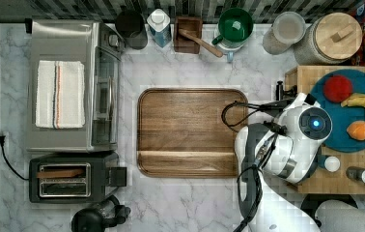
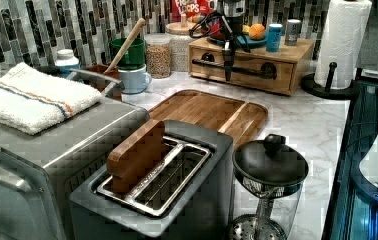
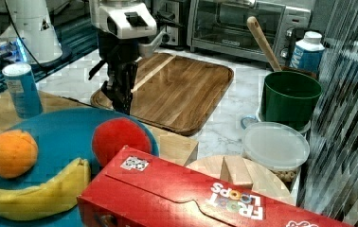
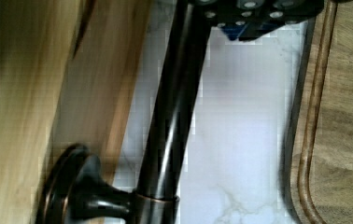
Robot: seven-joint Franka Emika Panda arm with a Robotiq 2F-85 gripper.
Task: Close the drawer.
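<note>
The drawer (image 2: 251, 61) is the light-wood front of the small box at the left view's back right, and it sits about flush with the box. A dark bar handle (image 2: 249, 71) runs across it. My gripper (image 2: 228, 74) hangs straight down in front of the handle, near its middle, and is shut with nothing held. In the wrist view the handle (image 4: 170, 116) runs right beside my gripper (image 4: 254, 21), with the drawer front (image 4: 100, 93) behind it. The right view has my gripper (image 3: 122, 101) between the box and the dark tray (image 3: 177, 90).
The dark wooden tray (image 1: 192, 131) lies mid-counter, close to the drawer front. On the box top are a blue plate (image 1: 332, 133) with fruit and two cans. A paper towel roll (image 2: 342, 40) stands beside the box. A toaster oven (image 1: 69, 87) and toaster (image 1: 69, 178) fill the top view's left.
</note>
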